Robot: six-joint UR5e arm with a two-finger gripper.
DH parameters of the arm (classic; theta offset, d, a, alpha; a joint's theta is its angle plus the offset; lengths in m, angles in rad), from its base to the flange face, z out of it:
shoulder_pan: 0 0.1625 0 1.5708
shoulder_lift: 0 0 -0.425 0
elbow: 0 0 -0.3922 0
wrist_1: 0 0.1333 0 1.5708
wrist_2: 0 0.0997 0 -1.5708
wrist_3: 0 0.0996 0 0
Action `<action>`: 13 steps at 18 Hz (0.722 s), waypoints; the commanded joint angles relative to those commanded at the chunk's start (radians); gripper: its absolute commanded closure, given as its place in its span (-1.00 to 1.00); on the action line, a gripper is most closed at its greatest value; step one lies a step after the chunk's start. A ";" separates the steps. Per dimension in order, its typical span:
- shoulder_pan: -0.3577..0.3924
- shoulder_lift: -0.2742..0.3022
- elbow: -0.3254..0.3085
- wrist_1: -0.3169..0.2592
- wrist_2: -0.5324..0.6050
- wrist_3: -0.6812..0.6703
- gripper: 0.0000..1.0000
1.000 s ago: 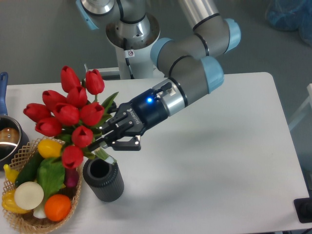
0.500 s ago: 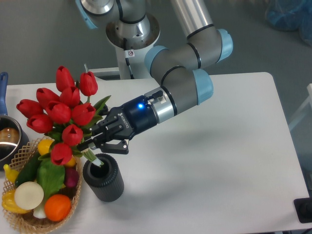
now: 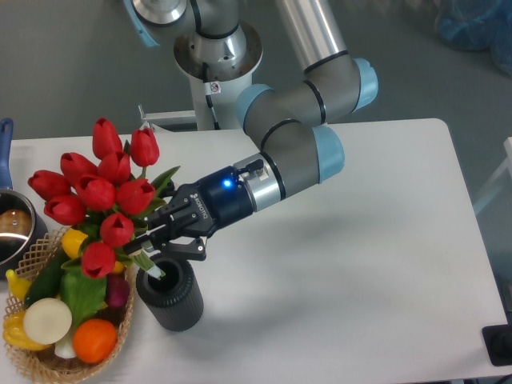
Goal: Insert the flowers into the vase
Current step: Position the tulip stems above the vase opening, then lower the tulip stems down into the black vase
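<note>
Gripping flowers (image 3: 100, 192) above vase (image 3: 170, 294)

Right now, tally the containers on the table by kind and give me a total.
Vase: 1
Basket: 1
Pot: 1
Total: 3

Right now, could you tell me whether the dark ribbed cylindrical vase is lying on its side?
No, the dark ribbed cylindrical vase stands upright, mouth upward.
</note>
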 joint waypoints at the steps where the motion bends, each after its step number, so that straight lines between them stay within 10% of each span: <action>1: 0.000 -0.002 0.000 0.000 0.000 0.000 0.57; 13: 0.005 -0.025 -0.009 0.000 0.002 0.002 0.56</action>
